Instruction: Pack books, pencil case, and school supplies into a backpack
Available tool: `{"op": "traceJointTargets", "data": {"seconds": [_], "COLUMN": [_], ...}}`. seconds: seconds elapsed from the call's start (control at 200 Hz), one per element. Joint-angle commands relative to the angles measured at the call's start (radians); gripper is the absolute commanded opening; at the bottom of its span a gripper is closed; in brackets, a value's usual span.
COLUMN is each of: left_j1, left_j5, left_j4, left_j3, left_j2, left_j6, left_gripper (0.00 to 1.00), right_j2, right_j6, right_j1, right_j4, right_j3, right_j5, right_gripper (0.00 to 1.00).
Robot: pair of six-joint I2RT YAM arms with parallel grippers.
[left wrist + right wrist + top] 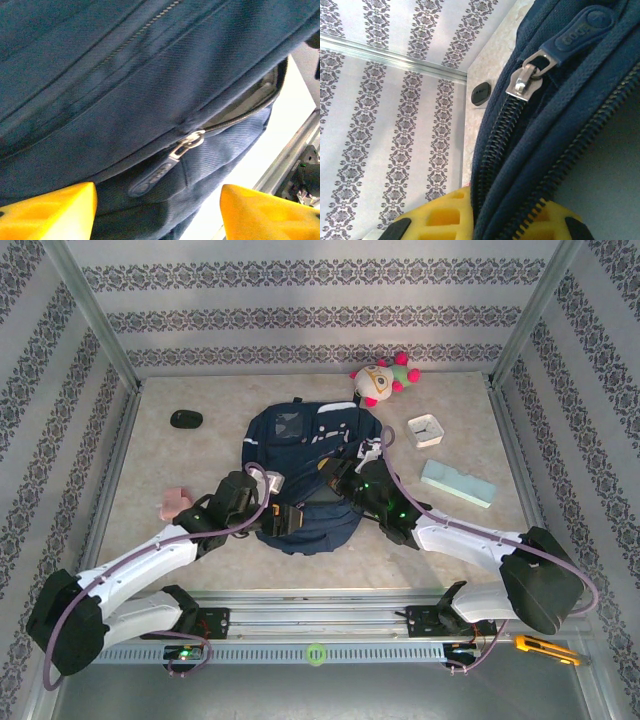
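Observation:
The navy backpack (300, 455) lies flat in the middle of the table. My left gripper (271, 508) is at its lower left edge, open. In the left wrist view the yellow fingers (50, 210) stand wide apart, and a dark zipper pull (159, 171) hangs between them untouched, beside a partly open zip. My right gripper (336, 478) is shut on the backpack's zip edge (520, 165), the fabric pinched between its yellow pads. Another zipper pull (570, 37) shows above it. The mint pencil case (457, 483) lies to the right. A pink block (177, 502) lies to the left. The books are out of view.
A white square clock (426, 429) and a plush toy (383, 380) sit behind and right of the backpack. A black oval object (186, 419) lies at the back left. A yellow utility knife (545, 648) rests on the front rail. Patterned walls enclose the table.

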Motion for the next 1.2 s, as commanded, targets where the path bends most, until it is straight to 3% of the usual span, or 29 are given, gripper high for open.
{"op": "traceJointTargets", "data": {"seconds": [0.0, 0.155, 0.36, 0.465, 0.52, 0.759, 0.959, 1.194], "left_j1": [-0.028, -0.038, -0.041, -0.041, -0.041, -0.001, 0.093, 0.197], "left_j5": [0.041, 0.022, 0.017, -0.068, -0.12, -0.309, -0.304, -0.302], "left_j4": [0.117, 0.173, 0.178, 0.114, 0.075, -0.069, -0.106, -0.047], "left_j3": [-0.008, -0.018, -0.013, -0.009, -0.009, -0.037, -0.058, -0.053], "left_j2": [0.008, 0.025, 0.057, 0.04, 0.021, -0.087, -0.119, -0.074], "left_j6": [-0.039, -0.043, -0.04, -0.038, -0.031, 0.014, 0.06, 0.119], "left_gripper": [0.62, 0.51, 0.26, 0.09, 0.04, 0.0, 0.0, 0.0], "right_j2": [-0.003, -0.002, -0.009, -0.014, -0.016, -0.072, -0.148, -0.185], "right_j6": [-0.033, -0.036, -0.039, -0.043, -0.046, -0.025, 0.027, 0.094], "right_j1": [0.005, 0.004, 0.004, 0.004, -0.002, -0.108, -0.209, -0.365], "right_j4": [0.129, 0.132, 0.134, 0.131, 0.129, 0.093, 0.076, 0.096], "right_j3": [0.063, 0.066, 0.063, 0.063, 0.067, 0.052, -0.02, -0.094], "right_j5": [0.039, 0.036, 0.041, 0.041, 0.028, -0.131, -0.258, -0.533], "right_gripper": [0.0, 0.0, 0.0, 0.0, 0.0, 0.0, 0.0, 0.0]}}
